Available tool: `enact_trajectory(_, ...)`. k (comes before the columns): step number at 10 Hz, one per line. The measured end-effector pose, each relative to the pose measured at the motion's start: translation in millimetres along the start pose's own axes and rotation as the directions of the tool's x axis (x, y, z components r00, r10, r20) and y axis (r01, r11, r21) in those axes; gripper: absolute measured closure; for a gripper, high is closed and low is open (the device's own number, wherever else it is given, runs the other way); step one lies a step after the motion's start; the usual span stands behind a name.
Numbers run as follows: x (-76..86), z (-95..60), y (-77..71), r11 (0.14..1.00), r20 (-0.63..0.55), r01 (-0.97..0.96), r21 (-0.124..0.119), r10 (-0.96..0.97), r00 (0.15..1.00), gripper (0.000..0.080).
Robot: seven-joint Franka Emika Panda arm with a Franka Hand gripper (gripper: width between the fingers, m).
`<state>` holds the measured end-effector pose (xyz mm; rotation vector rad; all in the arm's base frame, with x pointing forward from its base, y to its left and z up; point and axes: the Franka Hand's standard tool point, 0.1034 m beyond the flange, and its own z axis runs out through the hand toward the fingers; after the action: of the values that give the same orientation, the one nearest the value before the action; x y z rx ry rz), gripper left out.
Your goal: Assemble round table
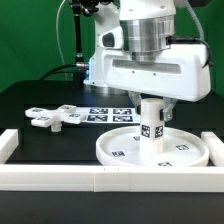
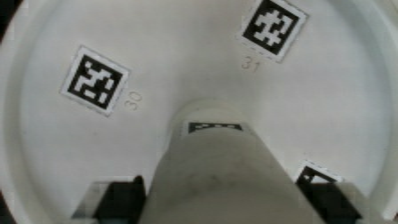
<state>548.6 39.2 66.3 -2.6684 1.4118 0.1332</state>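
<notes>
The white frame (image 1: 100,182) is running along the front of the black tabletop (image 1: 40,100) and turning back at both ends, walling in the round disc (image 1: 110,145), which is lying flat just behind it. The post (image 1: 152,125) is standing upright on the disc, near its middle. The fingers (image 2: 118,200) are gripping it from two sides, their dark pads pressing against its flanks in the wrist view. Well apart, toward the exterior view's left, the cross-shaped foot (image 1: 55,118) is standing raised on its short stem, and the marker board (image 1: 110,113) is lying behind the disc. The arm's wide white housing (image 1: 160,72) is sitting just above the post's top in the exterior view and leaving the fingers visible there. In the wrist view the post is blocking the disc's middle, so how its lower end is meeting the disc is not showing, and the disc's rim is being cut off at the picture's edges.
</notes>
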Motion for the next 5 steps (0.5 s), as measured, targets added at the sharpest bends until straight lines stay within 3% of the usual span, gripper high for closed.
enact_trajectory(5, -0.2, -0.7, -2.5, 0.95, 0.02, -0.311, 0.02, 0.311, 0.95, 0.0392)
